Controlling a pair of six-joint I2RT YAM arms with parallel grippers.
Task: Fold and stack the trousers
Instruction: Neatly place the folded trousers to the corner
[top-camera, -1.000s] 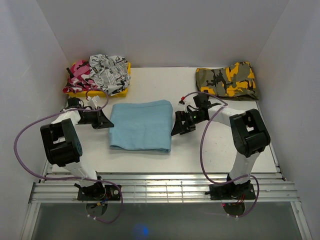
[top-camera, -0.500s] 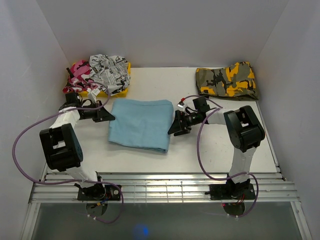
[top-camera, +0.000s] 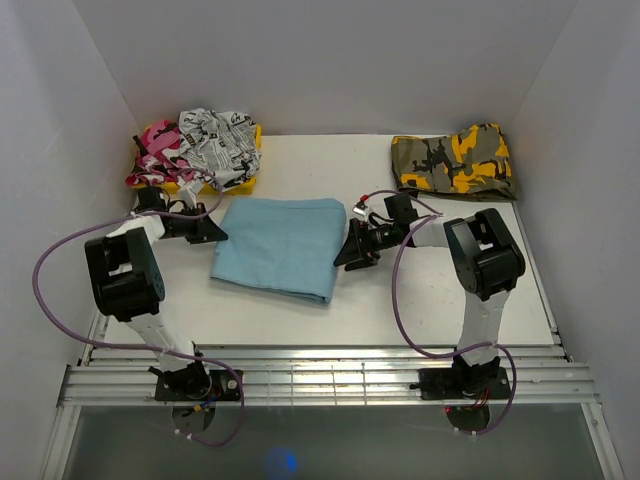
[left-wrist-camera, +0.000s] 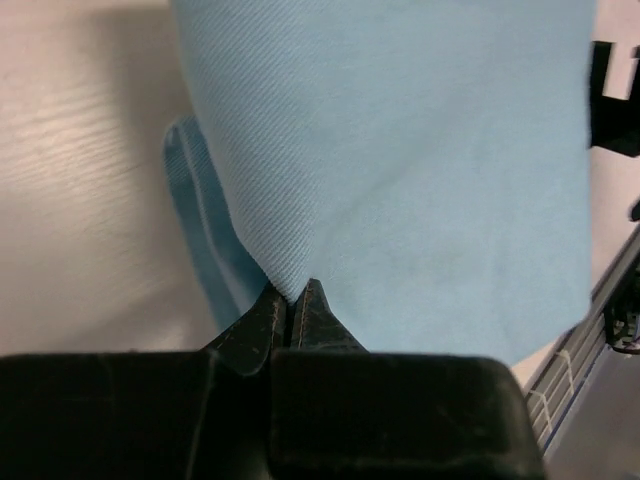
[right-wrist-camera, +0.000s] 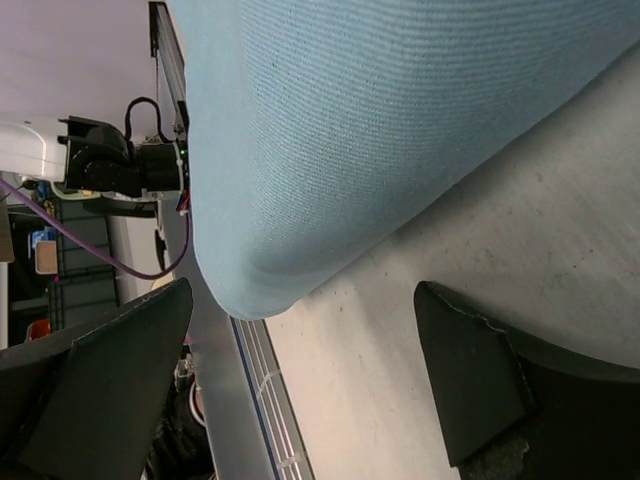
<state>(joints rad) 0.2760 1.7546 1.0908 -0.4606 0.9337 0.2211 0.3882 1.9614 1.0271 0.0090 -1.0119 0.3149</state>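
The light-blue trousers (top-camera: 280, 245) lie folded into a rough rectangle on the middle of the table. My left gripper (top-camera: 217, 232) is at their left edge, shut on a corner of the top layer. In the left wrist view the cloth (left-wrist-camera: 400, 150) runs into the closed tips (left-wrist-camera: 295, 296). My right gripper (top-camera: 346, 254) is open beside the trousers' right edge. In the right wrist view the rounded fold (right-wrist-camera: 350, 120) lies just ahead of the open fingers (right-wrist-camera: 305, 300), with bare table between them.
A yellow tray (top-camera: 246, 180) at the back left holds crumpled pink (top-camera: 158, 150) and black-and-white clothes (top-camera: 215, 133). A folded camouflage garment (top-camera: 455, 160) lies at the back right. Metal rails (top-camera: 320, 375) run along the near edge. White walls close in three sides.
The left gripper has moved slightly back with the cloth corner, so the trousers now sit skewed. The right gripper has shifted slightly left toward the trousers' right edge.
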